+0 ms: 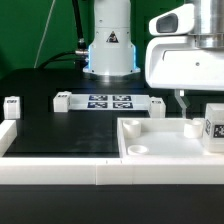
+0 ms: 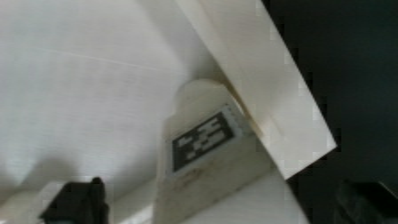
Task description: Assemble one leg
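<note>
We are lining up the pickup: the open claw (image 1: 187,104) is hovering beside the leg (image 1: 213,128) at the exterior view's right; next probably means centring, then closing.

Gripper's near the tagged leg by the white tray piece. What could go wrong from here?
1. The leg stands close against the rim of the tray piece; a finger may hit that rim instead of clearing it.
2. Both fingers show in the wrist view, but the gripper may still be off-centre and tip the leg when closing.
</note>
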Motion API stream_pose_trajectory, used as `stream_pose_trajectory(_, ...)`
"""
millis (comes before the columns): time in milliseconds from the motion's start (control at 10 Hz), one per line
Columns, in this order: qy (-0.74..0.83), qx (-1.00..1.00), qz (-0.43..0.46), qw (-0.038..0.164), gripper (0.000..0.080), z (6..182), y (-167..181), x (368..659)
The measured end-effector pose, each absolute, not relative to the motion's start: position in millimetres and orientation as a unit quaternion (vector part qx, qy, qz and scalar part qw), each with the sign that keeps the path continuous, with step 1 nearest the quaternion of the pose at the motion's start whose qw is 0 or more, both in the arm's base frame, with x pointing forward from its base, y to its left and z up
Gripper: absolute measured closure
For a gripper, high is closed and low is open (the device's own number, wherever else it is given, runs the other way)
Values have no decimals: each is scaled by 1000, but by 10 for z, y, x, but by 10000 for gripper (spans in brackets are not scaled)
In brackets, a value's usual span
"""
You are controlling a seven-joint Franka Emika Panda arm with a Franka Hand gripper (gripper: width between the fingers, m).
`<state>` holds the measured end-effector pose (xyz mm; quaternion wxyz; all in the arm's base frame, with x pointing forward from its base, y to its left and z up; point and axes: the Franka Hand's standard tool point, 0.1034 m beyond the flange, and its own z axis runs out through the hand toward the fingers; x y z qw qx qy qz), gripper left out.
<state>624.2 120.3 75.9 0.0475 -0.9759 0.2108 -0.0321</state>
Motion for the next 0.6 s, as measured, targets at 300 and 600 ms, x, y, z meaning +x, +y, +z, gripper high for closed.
stream_pose_trajectory(300,56,-997,-40,39,150,770,1214,6243)
stream_pose_trajectory(600,28,-998,-41,36,164,766,1199,6243)
